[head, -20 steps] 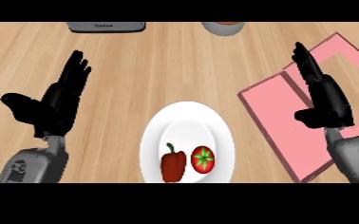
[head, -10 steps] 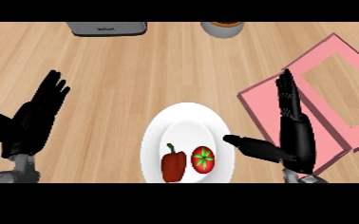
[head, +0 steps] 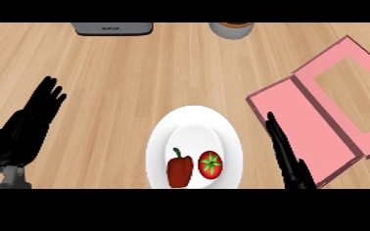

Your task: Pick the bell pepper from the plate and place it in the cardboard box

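A dark red bell pepper lies on a white plate at the lower middle of the counter, with a red tomato just to its right. A pink open box lies flat to the plate's right. My right hand rises from the lower edge between plate and box, fingers straight, seen edge-on, holding nothing. My left hand is at the far left, open with fingers pointing up, well away from the plate.
A grey appliance stands at the counter's far edge, left of centre. A round container sits at the far edge further right. Bare wood stretches between these and the plate.
My right hand has sunk lower and turned edge-on, its thumb no longer reaching over the plate. My left hand has shifted slightly. Pepper and tomato have not moved.
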`<control>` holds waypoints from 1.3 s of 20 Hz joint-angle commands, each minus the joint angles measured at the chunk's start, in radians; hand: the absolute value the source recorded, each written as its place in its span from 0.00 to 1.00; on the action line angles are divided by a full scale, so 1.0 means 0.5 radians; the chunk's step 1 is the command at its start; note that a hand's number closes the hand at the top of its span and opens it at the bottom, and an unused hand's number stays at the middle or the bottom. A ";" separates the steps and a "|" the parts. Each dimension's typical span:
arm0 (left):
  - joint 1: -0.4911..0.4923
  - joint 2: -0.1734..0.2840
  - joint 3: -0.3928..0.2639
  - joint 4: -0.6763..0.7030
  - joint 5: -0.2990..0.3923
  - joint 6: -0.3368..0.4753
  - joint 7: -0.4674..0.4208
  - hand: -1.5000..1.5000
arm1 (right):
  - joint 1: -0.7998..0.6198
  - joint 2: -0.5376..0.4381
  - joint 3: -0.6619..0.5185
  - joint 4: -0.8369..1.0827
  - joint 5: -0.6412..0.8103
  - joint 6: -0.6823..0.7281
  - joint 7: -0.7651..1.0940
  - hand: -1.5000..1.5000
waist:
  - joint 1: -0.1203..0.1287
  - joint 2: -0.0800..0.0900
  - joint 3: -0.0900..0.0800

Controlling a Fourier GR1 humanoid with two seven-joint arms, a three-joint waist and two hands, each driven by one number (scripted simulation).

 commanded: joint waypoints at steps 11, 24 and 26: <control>-0.016 0.016 -0.009 -0.038 0.014 -0.056 0.030 0.50 | -0.394 -0.091 0.286 -0.348 0.595 1.217 1.791 0.00 | 0.094 0.022 0.000; 0.080 0.016 0.060 -0.064 0.046 -0.138 0.009 0.50 | -0.863 0.781 0.315 0.003 0.415 1.779 2.607 0.00 | 0.068 0.020 0.014; -0.032 -0.023 0.043 0.005 0.021 -0.111 -0.008 0.50 | -0.941 0.884 0.295 0.152 0.435 1.807 2.623 0.00 | 0.055 0.024 0.014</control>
